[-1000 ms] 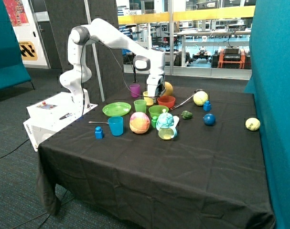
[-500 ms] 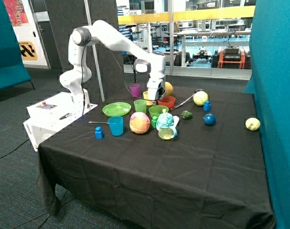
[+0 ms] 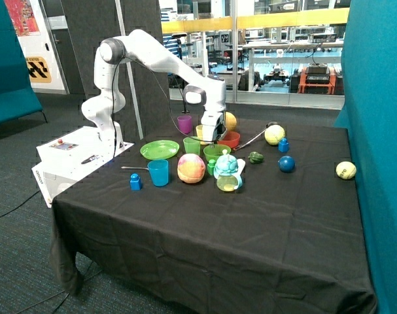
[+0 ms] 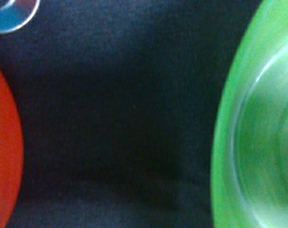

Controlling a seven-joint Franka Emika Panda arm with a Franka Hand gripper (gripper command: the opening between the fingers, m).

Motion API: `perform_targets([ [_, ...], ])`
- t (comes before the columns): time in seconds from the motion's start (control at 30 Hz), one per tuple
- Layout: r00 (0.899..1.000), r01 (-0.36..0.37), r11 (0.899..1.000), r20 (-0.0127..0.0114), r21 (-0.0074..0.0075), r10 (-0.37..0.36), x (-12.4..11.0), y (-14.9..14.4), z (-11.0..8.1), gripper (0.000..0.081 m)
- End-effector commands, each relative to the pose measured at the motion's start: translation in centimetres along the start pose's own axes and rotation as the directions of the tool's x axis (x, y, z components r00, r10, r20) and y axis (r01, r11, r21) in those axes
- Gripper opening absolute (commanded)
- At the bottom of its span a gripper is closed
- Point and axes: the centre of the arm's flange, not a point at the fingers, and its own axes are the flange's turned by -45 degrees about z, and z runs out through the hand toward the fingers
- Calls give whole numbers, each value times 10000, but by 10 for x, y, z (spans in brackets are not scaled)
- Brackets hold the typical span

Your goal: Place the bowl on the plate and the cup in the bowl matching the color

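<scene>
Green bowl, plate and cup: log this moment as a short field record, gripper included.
bowl: light-green bowl on the black cloth, not on the plate
plate: green plate bare, beside the green cup
cup: green cup upright on the cloth, not in the bowl
gripper: gripper low between the green bowl and the red bowl, holding nothing visible
task progress: neither placement done

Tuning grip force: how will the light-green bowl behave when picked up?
The light-green bowl looks like thin plastic, so probably light and fairly stiff. Its glossy inside suggests a slippery rim. Round and shallow, it seems unlikely to tip, but may slide on the black tablecloth if nudged.
</scene>
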Motion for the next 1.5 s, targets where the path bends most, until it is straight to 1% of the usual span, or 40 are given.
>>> perform_targets([
  [0.0, 10000, -7, 10000, 0, 15, 7, 3, 4, 8, 329],
  [0.13, 10000, -15, 10000, 0, 15, 15, 4, 6, 10, 315],
  [0.87, 9996, 274, 9996, 0, 15, -274, 4, -3, 16, 327],
  [1.17, 9994, 343, 9994, 0, 15, -343, 1, -4, 22, 302],
  [1.3, 9995, 316, 9995, 0, 15, -316, 1, -3, 23, 232],
  [1.33, 9998, 221, 9998, 0, 15, -221, 1, -3, 22, 168],
  [1.37, 9998, 204, 9998, 0, 15, -204, 1, -3, 22, 85],
  [1.4, 9998, 178, 9998, 0, 15, -178, 1, -3, 21, 43],
  [1.47, 9998, 174, 9998, 0, 15, -174, 1, -4, 20, 11],
])
